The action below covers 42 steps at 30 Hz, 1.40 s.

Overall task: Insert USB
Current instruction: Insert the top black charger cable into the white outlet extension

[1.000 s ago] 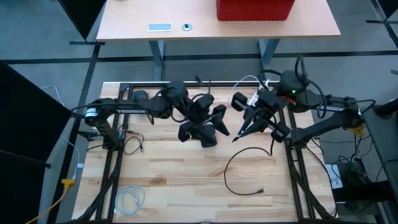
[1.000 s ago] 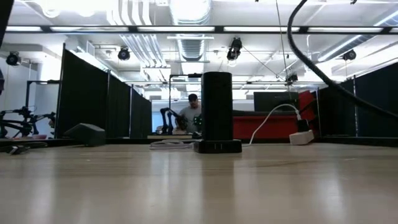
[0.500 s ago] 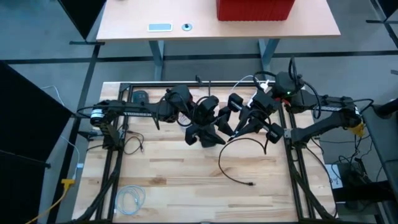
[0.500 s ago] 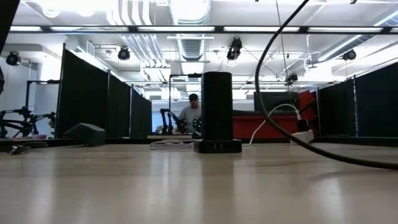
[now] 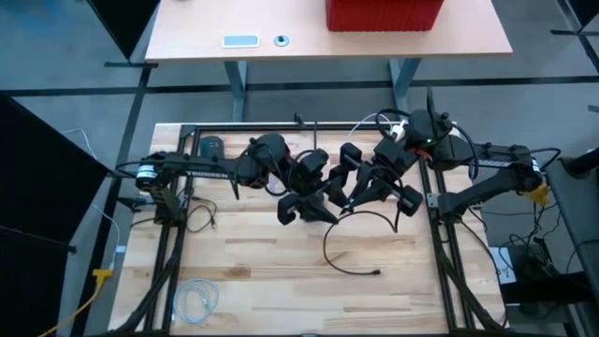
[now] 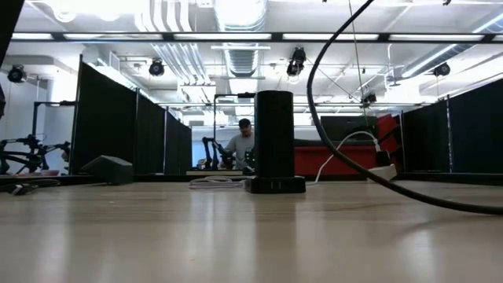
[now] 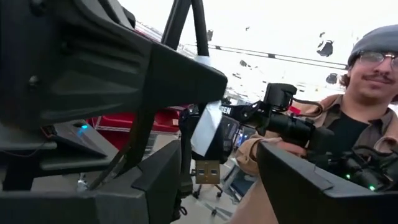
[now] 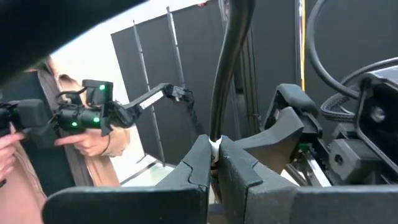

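A black cable (image 5: 329, 245) ends in a metal USB plug (image 7: 207, 172), and my right gripper (image 8: 214, 163) is shut on it in mid-air over the table's middle (image 5: 350, 204). My left gripper (image 7: 214, 186) faces it at close range (image 5: 314, 204) and is open. Its two fingers stand on either side of the plug without touching it. The cable's other end (image 5: 374, 272) lies on the wooden table (image 5: 253, 271). In the low view a black tower hub (image 6: 274, 137) stands upright on its base at the table's far side. My right gripper pinches the black cable (image 8: 216, 147) between its two fingertips, just behind the USB plug. The fingers come roughly level from the table's right and lie across the cable. The plug sticks out clear of the table. The rest of the cable (image 6: 330, 94) hangs slack in a loop down to the table.
A person with their hands on black control arms stands beyond the table. A white coiled cable (image 5: 198, 298) lies near the front left corner, a small black cable (image 5: 201, 217) by the left frame. A white cable and plug (image 6: 381, 169) lie behind the hub.
My right gripper has gone toward the table's left, nearer my left gripper, carrying the cable. The cable's loop has swung left with it, and its free end has slid along the table toward the left and far side.
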Tool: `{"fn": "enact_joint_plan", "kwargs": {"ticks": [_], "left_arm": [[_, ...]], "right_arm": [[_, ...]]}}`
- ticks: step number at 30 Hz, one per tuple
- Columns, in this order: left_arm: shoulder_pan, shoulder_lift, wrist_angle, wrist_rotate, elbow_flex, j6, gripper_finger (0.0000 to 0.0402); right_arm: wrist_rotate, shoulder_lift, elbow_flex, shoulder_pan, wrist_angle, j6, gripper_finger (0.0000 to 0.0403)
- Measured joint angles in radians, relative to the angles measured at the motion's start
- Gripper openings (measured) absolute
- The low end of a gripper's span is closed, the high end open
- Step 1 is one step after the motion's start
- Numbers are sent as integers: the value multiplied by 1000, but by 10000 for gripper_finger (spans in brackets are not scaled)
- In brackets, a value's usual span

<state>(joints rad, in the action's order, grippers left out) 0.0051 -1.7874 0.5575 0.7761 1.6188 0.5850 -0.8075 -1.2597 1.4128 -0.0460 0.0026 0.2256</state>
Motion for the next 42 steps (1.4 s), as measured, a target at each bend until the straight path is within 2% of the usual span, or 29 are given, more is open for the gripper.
{"fn": "enact_joint_plan", "kwargs": {"ticks": [4, 18, 21, 24, 27, 29, 32, 33, 42], "left_arm": [[-1, 3, -9, 17, 0, -16, 136], [1, 49, -131, 26, -5, -100, 42], [4, 82, -215, -13, -5, -160, 38], [5, 130, -393, -158, -5, -268, 38], [3, 188, -595, -449, 7, -405, 38], [-1, 219, -649, -637, 8, -476, 38], [-13, 251, -671, -825, 8, -556, 38], [-19, 260, -673, -867, 8, -584, 38], [-45, 226, -592, -1072, 9, -704, 17]], "right_arm": [[25, 6, 0, 0, -20, 8, 9], [120, 47, 0, 2, -80, 86, 74], [208, 75, 23, 2, -177, 60, 116], [330, 96, 70, 5, -314, 10, 158], [498, 112, 105, 11, -409, -1, 185], [620, 120, 127, 11, -488, 3, 195], [815, 133, 182, 11, -640, -8, 199], [870, 139, 202, 11, -675, -5, 200], [1027, 135, 324, 14, -822, 86, 199]]}}
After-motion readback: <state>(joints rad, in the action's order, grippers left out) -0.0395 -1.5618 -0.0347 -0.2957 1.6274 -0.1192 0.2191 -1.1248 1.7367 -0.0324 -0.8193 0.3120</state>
